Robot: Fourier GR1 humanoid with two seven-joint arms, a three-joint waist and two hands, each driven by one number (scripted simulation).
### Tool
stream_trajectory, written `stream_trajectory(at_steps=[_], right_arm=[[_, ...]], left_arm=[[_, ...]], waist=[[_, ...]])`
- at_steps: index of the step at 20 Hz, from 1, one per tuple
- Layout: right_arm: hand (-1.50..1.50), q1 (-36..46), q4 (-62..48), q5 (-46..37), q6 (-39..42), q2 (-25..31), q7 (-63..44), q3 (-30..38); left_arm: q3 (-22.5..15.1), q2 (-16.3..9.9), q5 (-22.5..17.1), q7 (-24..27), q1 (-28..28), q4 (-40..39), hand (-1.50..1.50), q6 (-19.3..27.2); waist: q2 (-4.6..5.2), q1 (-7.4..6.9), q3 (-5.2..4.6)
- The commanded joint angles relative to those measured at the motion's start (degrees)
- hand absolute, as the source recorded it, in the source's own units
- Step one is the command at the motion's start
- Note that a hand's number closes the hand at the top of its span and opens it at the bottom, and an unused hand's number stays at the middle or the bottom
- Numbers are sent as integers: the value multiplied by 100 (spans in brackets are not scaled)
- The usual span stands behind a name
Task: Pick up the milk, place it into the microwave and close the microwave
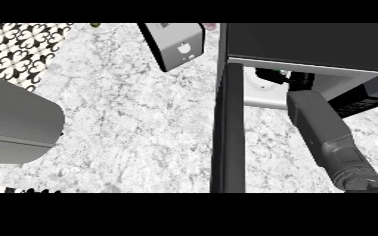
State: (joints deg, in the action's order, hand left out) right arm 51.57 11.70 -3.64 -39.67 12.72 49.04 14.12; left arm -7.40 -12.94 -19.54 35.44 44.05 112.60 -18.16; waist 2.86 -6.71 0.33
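Your right hand (pixel 298 80) reaches inside the microwave (pixel 295 45), past its open door (pixel 229 130). You cannot tell its grip, nor see the milk.

Open counter left of the microwave door, crowded mouth to its right.

Wide bare stretch of marbled counter (pixel 133 125) across the middle, bounded left by a grey forearm (pixel 26 125) and behind by a dark box (pixel 176 44) with a pale apple mark. Barred on the right by the microwave door (pixel 227 130), swung out edge-on toward the lower edge. Beyond it, microwave (pixel 295 42) opening largely filled by the right forearm (pixel 325 135) reaching in; only a narrow gap beside the door.
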Motion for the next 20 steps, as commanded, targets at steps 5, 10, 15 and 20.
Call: stream_trajectory(at_steps=[5, 10, 15, 20], right_arm=[[150, 88, -82, -63, -1283, -64, 266, 178], [150, 205, -137, -93, -1334, -64, 198, 233], [-150, -287, -1143, -871, -2801, 562, -1486, -350], [-150, 212, -1061, -1457, -1678, 115, -1449, -919]], left_arm=[[32, -42, -34, -17, -158, -145, -150, -85], [-106, 107, 36, -132, -439, -243, -150, 39], [52, -92, 73, -75, -355, -170, -150, -59], [54, -75, 95, -140, -534, -308, -150, -29]], waist=[[49, -82, 2], [78, -64, 7], [226, -218, -57], [113, -249, 3]])
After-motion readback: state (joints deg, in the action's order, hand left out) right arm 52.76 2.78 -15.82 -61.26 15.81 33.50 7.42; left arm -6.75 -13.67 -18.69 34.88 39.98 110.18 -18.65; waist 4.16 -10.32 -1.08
